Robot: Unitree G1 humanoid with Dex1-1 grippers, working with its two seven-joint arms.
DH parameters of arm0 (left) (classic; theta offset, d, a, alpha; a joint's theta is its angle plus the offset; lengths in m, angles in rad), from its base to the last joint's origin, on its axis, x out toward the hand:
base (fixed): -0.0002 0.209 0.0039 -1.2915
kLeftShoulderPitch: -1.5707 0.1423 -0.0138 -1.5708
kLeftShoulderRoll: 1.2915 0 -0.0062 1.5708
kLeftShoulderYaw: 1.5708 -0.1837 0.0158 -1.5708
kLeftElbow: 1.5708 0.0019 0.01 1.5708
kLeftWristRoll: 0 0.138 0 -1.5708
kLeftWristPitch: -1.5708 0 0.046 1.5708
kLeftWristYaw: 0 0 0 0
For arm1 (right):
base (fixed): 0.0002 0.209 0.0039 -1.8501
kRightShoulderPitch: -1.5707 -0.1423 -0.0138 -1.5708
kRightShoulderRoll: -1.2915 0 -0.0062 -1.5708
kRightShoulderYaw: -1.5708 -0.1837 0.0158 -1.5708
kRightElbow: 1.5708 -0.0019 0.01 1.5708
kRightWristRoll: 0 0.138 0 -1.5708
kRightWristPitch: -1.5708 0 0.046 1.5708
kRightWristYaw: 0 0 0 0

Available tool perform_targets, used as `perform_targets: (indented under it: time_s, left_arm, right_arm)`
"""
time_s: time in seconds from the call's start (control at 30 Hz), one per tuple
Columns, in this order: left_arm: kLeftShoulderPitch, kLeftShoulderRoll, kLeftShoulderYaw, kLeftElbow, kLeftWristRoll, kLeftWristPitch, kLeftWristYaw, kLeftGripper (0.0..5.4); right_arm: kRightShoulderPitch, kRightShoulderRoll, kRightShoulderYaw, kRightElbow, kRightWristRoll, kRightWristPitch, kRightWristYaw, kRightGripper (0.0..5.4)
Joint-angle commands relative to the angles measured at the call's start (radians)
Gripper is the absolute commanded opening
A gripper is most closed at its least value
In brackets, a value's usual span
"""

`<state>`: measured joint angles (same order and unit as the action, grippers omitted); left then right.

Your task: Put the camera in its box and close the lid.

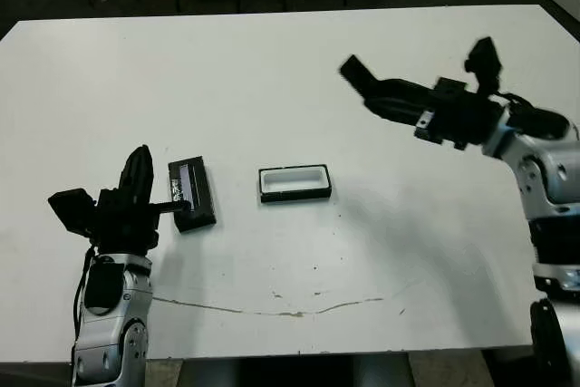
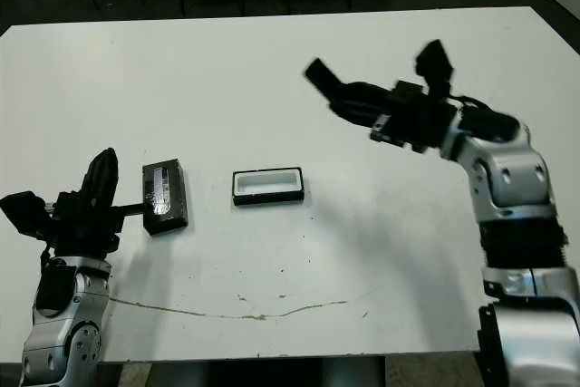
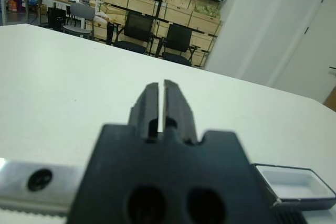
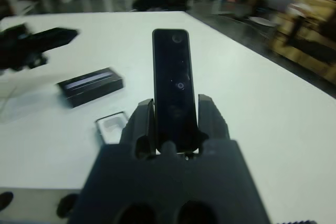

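Plainly, the right pincer (image 4: 176,124) clamps the camera (image 4: 172,85) by one end, high and well right of the box (image 1: 294,182) — a skewed descent could catch a wall. Left pincer (image 3: 161,109) — nearly shut, empty — sits beside the lid (image 1: 191,194).

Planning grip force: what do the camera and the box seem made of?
Camera: looks like hard glossy black plastic or glass, with faint reflections on its face. Box: probably matte black card or plastic with a white lining; too small to tell which.
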<state>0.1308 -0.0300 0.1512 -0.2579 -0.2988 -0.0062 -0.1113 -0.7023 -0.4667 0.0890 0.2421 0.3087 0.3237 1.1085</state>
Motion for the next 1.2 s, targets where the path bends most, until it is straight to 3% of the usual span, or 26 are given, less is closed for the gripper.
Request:
perform_targets:
  time_s: [0.03, 0.1, 0.37, 0.67, 0.83, 1.2]
  left_arm:
    - [0.016, 0.012, -0.005, 0.003, 0.012, 0.016, 0.004, 0.0]
    - [0.015, 0.011, -0.007, 0.001, 0.011, 0.019, 0.005, 0.0]
    - [0.017, 0.005, -0.01, 0.0, 0.003, 0.019, 0.007, 0.0]
    - [0.024, 0.002, -0.015, 0.007, 0.013, 0.005, 0.009, 0.0]
    - [0.026, 0.001, -0.015, 0.011, 0.011, -0.001, 0.007, 0.0]
    - [0.028, -0.003, -0.017, 0.011, 0.011, -0.003, 0.008, 0.0]
  right_arm:
    - [-0.046, -0.01, 0.066, 0.086, -0.05, -0.061, 0.082, 0.64]
    - [-0.074, -0.01, 0.111, 0.113, -0.098, -0.108, 0.11, 0.64]
    - [-0.146, 0.02, 0.243, 0.206, -0.246, -0.181, 0.144, 0.64]
    - [-0.167, 0.067, 0.291, 0.277, -0.301, -0.18, 0.166, 0.64]
    - [-0.16, 0.082, 0.297, 0.286, -0.31, -0.22, 0.172, 0.64]
    - [-0.188, 0.104, 0.321, 0.32, -0.341, -0.201, 0.211, 0.64]
